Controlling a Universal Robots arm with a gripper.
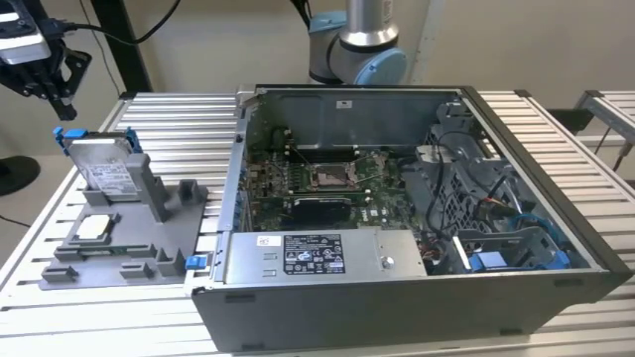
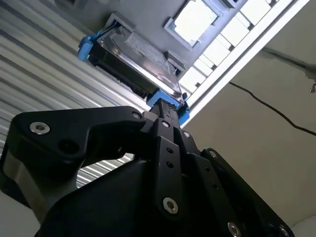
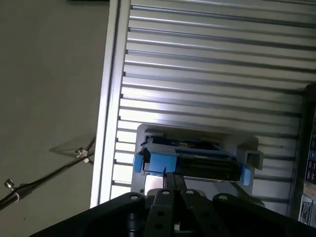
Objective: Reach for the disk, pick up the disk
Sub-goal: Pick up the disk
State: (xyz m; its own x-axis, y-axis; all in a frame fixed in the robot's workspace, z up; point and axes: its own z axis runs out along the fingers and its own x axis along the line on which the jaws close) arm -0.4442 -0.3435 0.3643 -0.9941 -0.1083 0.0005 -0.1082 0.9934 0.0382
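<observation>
Slatted aluminium table (image 1: 555, 134) carries an open black desktop computer case (image 1: 397, 305) and, to the exterior view's left of it, a grey plastic holder (image 1: 149, 245). A silver-grey rectangular hard disk with blue bracket (image 1: 104, 167) stands upright in the holder's slot. The black gripper (image 1: 65, 111) hangs near above the disk without touching it, fingers pressed together, holding nothing.

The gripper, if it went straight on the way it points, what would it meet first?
Probably the disk, at its blue bracket end: both wrist views show the gripper aimed at it. The exterior view shows open air between them, so depth is uncertain.
</observation>
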